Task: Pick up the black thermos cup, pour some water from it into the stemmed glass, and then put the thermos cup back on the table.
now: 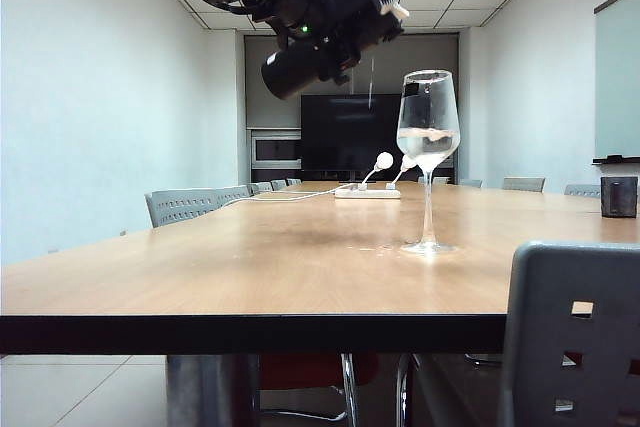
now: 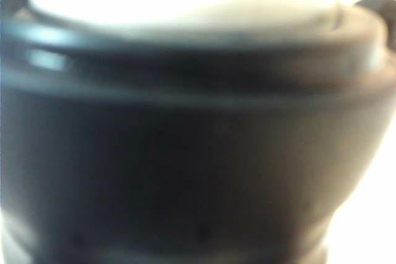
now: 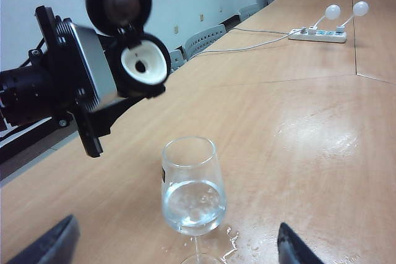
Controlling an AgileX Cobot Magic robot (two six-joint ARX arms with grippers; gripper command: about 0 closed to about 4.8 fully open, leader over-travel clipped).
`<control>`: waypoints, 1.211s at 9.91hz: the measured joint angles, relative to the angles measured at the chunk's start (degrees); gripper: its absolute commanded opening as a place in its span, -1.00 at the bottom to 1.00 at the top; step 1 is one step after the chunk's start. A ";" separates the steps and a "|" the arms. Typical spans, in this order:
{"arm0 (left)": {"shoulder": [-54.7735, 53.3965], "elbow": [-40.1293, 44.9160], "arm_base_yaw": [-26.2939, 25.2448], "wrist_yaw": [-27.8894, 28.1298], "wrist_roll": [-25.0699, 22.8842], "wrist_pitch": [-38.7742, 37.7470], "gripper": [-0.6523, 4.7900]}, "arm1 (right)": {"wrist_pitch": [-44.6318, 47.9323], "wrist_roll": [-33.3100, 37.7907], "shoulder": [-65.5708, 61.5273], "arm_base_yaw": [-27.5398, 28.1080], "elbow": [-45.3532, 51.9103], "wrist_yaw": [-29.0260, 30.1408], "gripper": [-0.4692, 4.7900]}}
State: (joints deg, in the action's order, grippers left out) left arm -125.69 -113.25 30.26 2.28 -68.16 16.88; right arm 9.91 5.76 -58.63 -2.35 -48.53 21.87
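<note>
A: Where is the black thermos cup (image 1: 300,65)?

B: Up in the air, clamped in the left hand (image 3: 93,100), well above the bench (image 1: 250,267) and left of the stemmed glass (image 1: 428,162) in the exterior view. It lies tilted, its lid flipped back and its whitish spout (image 3: 144,65) facing the right wrist camera.

A: And the glass?

B: Upright on the bench, its foot on the wood, with water in the lower part of the bowl. A few drops lie on the bench by its foot (image 3: 238,239).

A: The right hand?

B: Its fingers (image 3: 297,246) stand wide apart, well away from the glass, gripping nothing.

A: Anything else?

B: A white power strip (image 1: 367,192) with two round white plugs farther down the bench, and a small dark cup (image 1: 618,196) at the right.
</note>
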 measured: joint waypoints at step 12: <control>0.02 -0.11 0.70 3.69 61.00 -6.23 -0.08 | -0.42 0.00 2.93 0.02 0.00 0.02 0.75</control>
State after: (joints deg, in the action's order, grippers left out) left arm -125.67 -113.36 30.96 5.98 -7.16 10.66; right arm 9.50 5.76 -55.70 -2.33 -48.53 21.89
